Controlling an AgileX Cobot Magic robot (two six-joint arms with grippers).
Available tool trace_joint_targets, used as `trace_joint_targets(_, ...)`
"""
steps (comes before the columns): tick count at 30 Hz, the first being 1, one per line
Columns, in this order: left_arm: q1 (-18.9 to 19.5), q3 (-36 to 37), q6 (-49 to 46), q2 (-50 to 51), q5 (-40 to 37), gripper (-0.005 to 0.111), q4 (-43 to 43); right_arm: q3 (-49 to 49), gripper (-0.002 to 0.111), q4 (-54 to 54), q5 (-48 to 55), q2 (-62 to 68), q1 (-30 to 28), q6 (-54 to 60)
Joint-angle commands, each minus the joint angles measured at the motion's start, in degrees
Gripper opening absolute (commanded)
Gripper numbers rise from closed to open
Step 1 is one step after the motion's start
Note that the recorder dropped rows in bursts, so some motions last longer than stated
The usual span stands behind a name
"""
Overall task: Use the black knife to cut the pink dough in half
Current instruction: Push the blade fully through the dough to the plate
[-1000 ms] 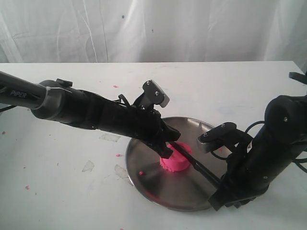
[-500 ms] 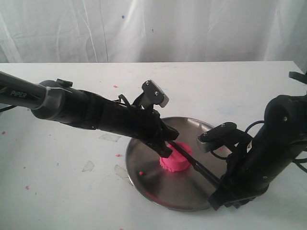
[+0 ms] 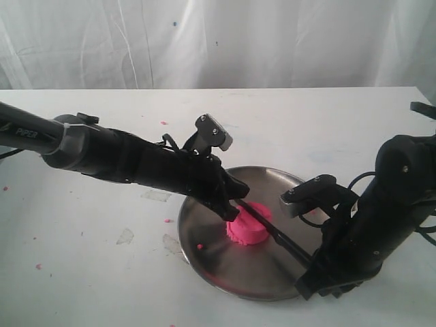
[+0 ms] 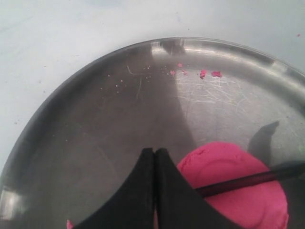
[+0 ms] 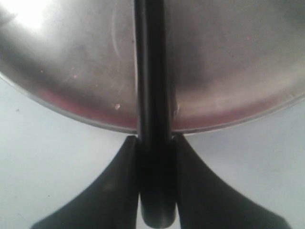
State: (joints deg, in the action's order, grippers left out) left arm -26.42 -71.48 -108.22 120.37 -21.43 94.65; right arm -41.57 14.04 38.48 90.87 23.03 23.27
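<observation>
My right pincer (image 5: 153, 157) pinches the handle of the black knife (image 3: 272, 231), its two fingers pressed against the handle's sides at the plate's edge, and the blade runs from there toward ten o'clock across the steel plate (image 3: 204, 235). The pink dough (image 3: 246, 228) sits near the plate's middle, a shade toward nine o'clock, one round puck not yet parted. The blade lies across its top (in the left wrist view it shows as a thin dark line over the pink). My left pincer (image 4: 155, 157) has its fingers pressed together with nothing between them, tips low at the dough's nine o'clock side and just beside the blade; whether they bear on the blade or on the dough I cannot tell. I judge the cutting step is in hand: the knife is placed over the middle but the dough looks whole. The next move calls for a steady push downward through the puck to the plate, keeping the blade across the centre so the halves come out even, and the soft dough may drag or stick to the blade. A few pink crumbs (image 4: 209, 73) lie toward the plate's rim.
</observation>
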Motion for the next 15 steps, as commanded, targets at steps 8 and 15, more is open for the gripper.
trace_joint_targets(8,0.0,0.7,0.3,3.7,0.7,0.0,-2.2,-0.4,0.0,0.0,0.6,0.1,-0.1,-1.5)
trace_joint_targets(15,0.0,0.7,0.2,3.7,0.8,0.0,-2.2,-0.4,0.0,0.7,0.2,0.1,-0.1,-1.5)
